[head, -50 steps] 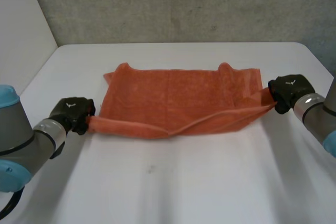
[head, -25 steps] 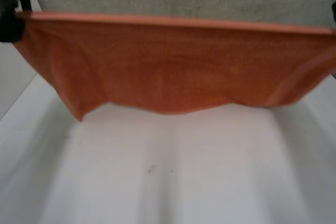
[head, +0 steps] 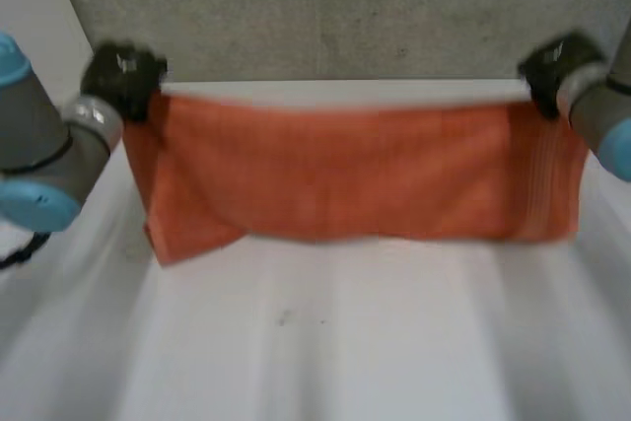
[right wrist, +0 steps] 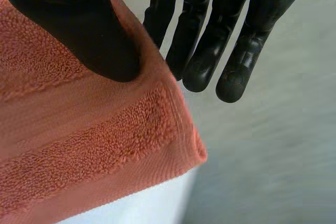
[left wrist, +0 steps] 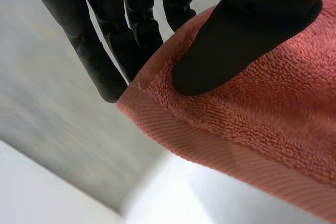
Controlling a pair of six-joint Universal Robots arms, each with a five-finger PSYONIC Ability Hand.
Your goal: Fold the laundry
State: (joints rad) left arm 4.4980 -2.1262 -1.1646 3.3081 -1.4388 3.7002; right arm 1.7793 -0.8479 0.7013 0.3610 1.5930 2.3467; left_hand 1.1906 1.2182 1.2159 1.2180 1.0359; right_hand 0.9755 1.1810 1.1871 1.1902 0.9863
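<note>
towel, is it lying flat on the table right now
No, the towel hangs stretched between the left hand and the right hand, each pinching an upper corner.

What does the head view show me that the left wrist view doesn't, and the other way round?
Head view adds: the whole orange towel stretched wide between the two raised hands above the white table, the right hand at its other top corner, and one lower corner sagging below the rest on the robot's left. Left wrist view adds: the grip up close, the thumb pressed onto the terry pile with the fingers behind the cloth, right at the corner. Shared: the left hand shut on a top corner of the towel.
</note>
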